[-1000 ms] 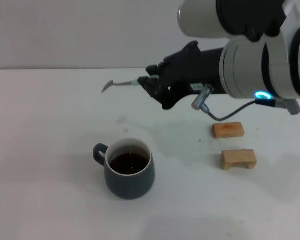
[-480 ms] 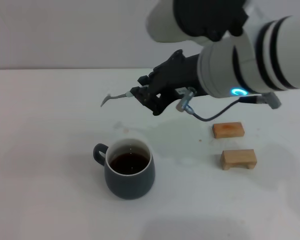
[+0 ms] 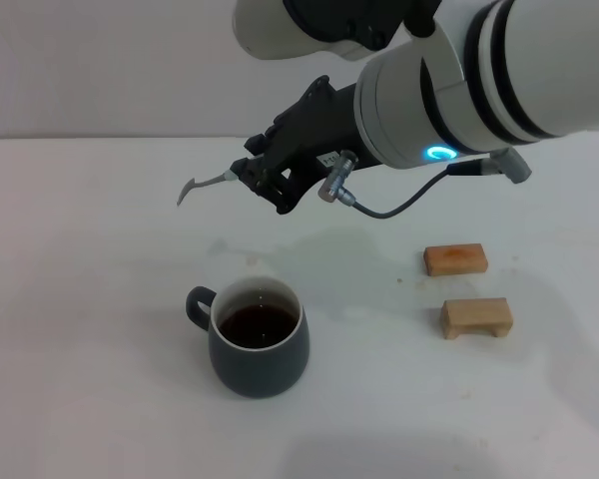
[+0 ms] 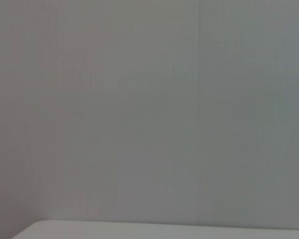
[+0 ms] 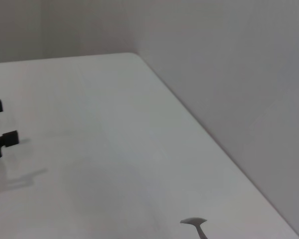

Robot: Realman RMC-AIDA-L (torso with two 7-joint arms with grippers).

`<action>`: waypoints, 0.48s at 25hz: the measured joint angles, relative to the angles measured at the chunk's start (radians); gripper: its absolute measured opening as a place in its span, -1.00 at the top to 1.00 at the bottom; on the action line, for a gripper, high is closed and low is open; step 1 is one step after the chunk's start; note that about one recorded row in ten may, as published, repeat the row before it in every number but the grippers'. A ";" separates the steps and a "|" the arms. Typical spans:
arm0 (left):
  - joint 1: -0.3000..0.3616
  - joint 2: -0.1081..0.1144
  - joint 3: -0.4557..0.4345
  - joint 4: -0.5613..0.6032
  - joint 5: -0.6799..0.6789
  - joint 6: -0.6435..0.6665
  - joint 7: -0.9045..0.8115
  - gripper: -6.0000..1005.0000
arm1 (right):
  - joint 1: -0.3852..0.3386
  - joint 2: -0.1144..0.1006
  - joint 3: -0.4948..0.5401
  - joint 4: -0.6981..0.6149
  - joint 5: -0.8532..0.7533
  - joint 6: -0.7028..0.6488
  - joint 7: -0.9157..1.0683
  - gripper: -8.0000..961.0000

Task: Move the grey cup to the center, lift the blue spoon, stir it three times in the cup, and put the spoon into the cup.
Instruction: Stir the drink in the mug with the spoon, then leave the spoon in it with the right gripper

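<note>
You have open surface (image 3: 90,259) all round the grey cup (image 3: 259,339); two wooden blocks (image 3: 466,289) stand well to its right. The right claw (image 3: 263,178) with the blue spoon (image 3: 205,184) hangs beyond it.

A white cylindrical right arm (image 3: 449,75) banded in black is seen, with a glowing cyan ring, a grey looping cable (image 3: 399,200) and a black pincer (image 3: 255,180).
</note>
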 joint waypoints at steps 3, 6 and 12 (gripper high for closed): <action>0.000 0.000 -0.001 0.001 0.000 -0.001 -0.005 -0.71 | 0.014 -0.001 0.020 0.002 0.045 0.033 0.000 0.58; 0.000 0.000 -0.002 0.004 0.000 -0.005 -0.012 -0.71 | 0.013 -0.002 0.031 0.046 0.090 0.061 0.022 0.57; 0.000 0.000 -0.003 0.005 0.000 -0.006 -0.012 -0.71 | 0.011 -0.002 0.032 0.092 0.064 0.111 0.060 0.57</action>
